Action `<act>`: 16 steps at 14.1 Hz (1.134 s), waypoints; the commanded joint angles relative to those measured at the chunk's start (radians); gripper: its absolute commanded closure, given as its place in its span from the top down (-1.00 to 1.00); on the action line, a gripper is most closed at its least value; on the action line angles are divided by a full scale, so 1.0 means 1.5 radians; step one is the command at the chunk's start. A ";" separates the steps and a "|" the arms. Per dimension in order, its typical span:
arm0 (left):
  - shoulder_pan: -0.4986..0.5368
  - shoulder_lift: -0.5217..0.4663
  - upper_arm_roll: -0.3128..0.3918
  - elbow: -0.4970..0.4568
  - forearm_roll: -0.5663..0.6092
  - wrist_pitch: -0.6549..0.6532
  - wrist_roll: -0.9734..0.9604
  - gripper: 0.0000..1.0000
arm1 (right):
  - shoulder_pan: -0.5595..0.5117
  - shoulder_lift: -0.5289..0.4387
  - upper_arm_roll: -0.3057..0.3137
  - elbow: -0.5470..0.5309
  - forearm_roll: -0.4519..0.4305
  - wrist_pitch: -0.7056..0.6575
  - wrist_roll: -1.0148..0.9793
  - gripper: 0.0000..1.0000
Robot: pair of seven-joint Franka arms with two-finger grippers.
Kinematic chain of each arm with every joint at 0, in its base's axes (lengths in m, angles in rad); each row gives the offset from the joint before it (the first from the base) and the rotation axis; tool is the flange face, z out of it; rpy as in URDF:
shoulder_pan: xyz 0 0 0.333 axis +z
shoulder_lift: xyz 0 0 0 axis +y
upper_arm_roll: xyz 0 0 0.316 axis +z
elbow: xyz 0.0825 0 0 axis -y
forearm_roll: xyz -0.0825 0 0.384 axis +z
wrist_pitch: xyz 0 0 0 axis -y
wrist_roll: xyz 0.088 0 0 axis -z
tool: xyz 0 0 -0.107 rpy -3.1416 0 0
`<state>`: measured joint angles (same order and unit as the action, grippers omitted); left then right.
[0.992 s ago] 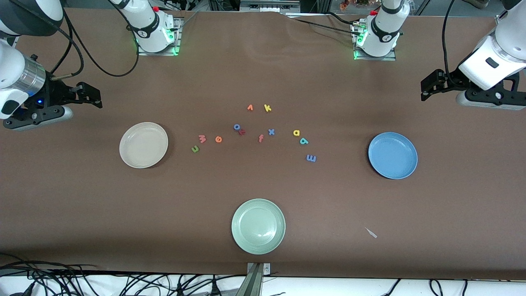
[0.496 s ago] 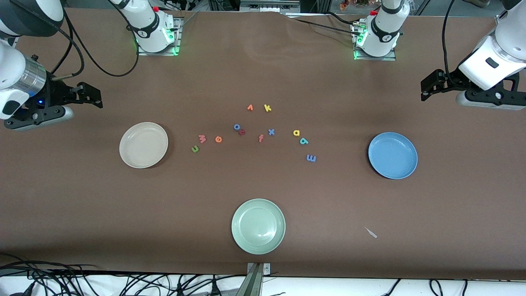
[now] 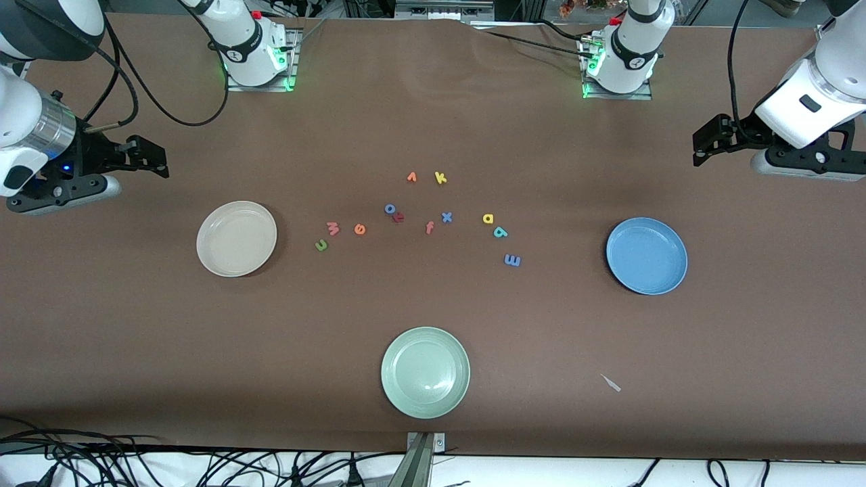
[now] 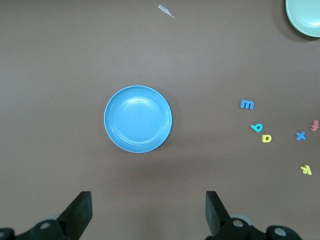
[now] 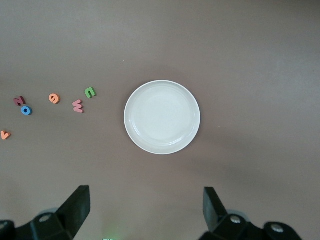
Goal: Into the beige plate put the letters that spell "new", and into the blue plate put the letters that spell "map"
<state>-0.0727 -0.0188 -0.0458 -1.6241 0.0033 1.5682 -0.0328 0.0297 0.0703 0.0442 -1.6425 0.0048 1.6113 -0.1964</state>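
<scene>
The beige plate (image 3: 236,238) (image 5: 162,117) lies toward the right arm's end. Beside it are the green n (image 3: 321,245) (image 5: 90,92), pink w (image 3: 332,228) (image 5: 78,105) and orange e (image 3: 360,230) (image 5: 54,98). The blue plate (image 3: 646,256) (image 4: 138,119) lies toward the left arm's end, with the blue m (image 3: 513,260) (image 4: 247,104), teal p (image 3: 500,232) (image 4: 257,127) and yellow a (image 3: 488,218) (image 4: 267,138) beside it. Both plates hold nothing. My right gripper (image 3: 150,157) (image 5: 147,207) hangs open over bare table by the beige plate. Open too, my left gripper (image 3: 707,142) (image 4: 149,210) hangs by the blue plate.
Mid-table lie a blue o (image 3: 390,208), red r (image 3: 398,217), orange f (image 3: 429,228), blue x (image 3: 446,217), orange v (image 3: 411,177) and yellow k (image 3: 440,178). A pale green plate (image 3: 425,372) sits nearest the front camera. A small white scrap (image 3: 611,383) lies beside it.
</scene>
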 commanded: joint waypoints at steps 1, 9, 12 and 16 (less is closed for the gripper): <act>-0.004 0.008 -0.001 0.020 0.017 -0.015 -0.005 1.00 | -0.004 -0.014 0.000 -0.023 0.013 0.015 -0.004 0.99; -0.004 0.008 -0.001 0.020 0.017 -0.015 -0.005 1.00 | -0.004 -0.014 -0.001 -0.024 0.013 0.018 -0.005 0.99; -0.004 0.008 -0.001 0.020 0.017 -0.015 -0.005 1.00 | -0.004 -0.013 -0.001 -0.024 0.013 0.020 -0.005 0.99; -0.004 0.008 -0.001 0.020 0.017 -0.015 -0.005 1.00 | -0.004 -0.013 -0.007 -0.024 0.012 0.019 -0.008 0.99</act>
<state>-0.0727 -0.0187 -0.0459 -1.6240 0.0033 1.5682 -0.0328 0.0294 0.0703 0.0389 -1.6565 0.0048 1.6273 -0.1968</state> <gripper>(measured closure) 0.000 0.000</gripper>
